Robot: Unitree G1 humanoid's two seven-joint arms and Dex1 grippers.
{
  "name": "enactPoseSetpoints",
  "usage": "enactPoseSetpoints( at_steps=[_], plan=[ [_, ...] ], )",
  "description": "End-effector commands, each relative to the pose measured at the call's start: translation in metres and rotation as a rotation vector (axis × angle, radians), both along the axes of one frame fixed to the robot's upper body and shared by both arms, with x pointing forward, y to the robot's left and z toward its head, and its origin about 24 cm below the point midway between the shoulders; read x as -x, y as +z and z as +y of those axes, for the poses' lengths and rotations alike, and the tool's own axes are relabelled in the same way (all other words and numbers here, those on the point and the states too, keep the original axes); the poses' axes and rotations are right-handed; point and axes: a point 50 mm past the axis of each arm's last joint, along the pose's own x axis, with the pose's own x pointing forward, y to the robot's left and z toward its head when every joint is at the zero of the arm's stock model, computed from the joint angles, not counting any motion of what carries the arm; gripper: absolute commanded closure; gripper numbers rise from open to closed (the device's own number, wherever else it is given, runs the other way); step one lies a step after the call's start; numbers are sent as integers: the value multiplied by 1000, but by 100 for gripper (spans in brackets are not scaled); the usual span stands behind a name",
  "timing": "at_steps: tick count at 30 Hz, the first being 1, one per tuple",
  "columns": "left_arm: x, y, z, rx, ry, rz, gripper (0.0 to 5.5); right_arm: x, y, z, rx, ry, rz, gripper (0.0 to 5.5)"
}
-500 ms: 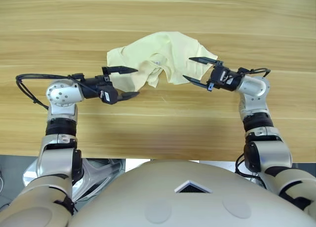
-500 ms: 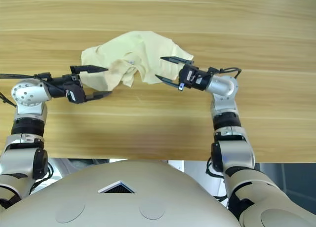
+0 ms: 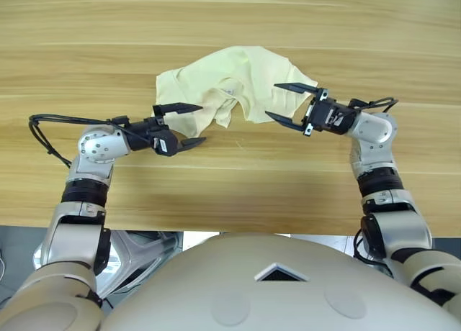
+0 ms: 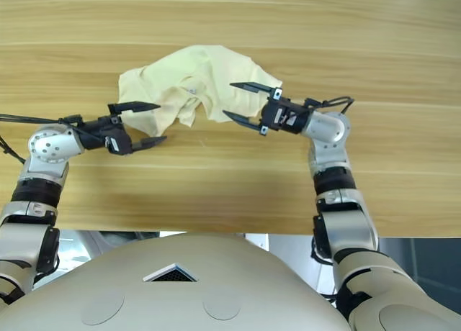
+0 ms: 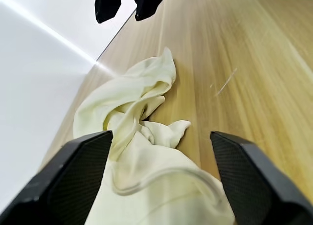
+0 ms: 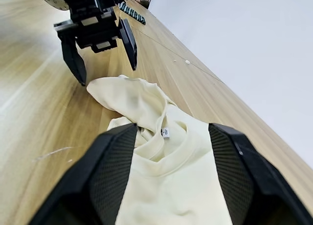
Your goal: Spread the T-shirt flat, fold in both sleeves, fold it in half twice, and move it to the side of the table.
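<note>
1. Pale yellow, soft knit T-shirt (image 3: 241, 75) lies crumpled in a loose heap on the light wooden tabletop (image 3: 230, 180). It sits near the middle, ahead of the robot and between its two arms.
2. The left fingers (image 5: 73, 186) are spread wide apart and hold nothing. They sit just beside the near left edge of the heap, with cloth showing in the gap between them. I cannot tell whether they touch it.
3. The right fingers (image 6: 102, 181) are also spread wide and empty, at the heap's right edge. One finger is over the cloth and the other is low by the near fold. Contact is likewise unclear.
4. The ribbed collar (image 6: 168, 159), with its small white label (image 6: 165, 132), faces up near the middle of the heap. That probably puts the shoulders to either side of it.
5. Handling, as a judgement:
   - The cloth looks light and limp, with no stiffness of its own.
   - It will likely sag from any pinch point, drag the rest along, and bunch rather than slide cleanly over the wood.
   - It is not fragile, so a firm pinch should do no harm.
6. Where to take hold, as a judgement:
   - An outer edge on each side, a single layer at a shoulder or hem corner, seems best.
   - Pulling those two points apart should open the heap.
   - Biting into the thick middle folds would probably catch several layers and keep it bundled.
</note>
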Motion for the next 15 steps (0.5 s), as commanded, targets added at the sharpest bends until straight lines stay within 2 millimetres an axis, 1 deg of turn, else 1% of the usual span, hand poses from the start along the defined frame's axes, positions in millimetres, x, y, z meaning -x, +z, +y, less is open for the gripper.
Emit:
enactPoseSetpoints(
  at_steps=[1, 4, 11, 13, 15],
  plan=[
    [-7, 6, 2, -6, 7, -26, 179, 3, 1, -1, 10, 9, 2, 281],
    [-8, 8, 2, 2, 11, -32, 179, 4, -1, -2, 32, 9, 4, 281],
    [-6, 3, 8, -76, -2, 2, 179, 10, -20, -6, 221, 43, 67, 281],
    [-4, 5, 9, -84, -19, 3, 179, 10, -25, -7, 264, 40, 77, 281],
    [2, 10, 9, -43, -38, 6, 179, 9, -30, -8, 298, 26, 84, 281]
  ],
)
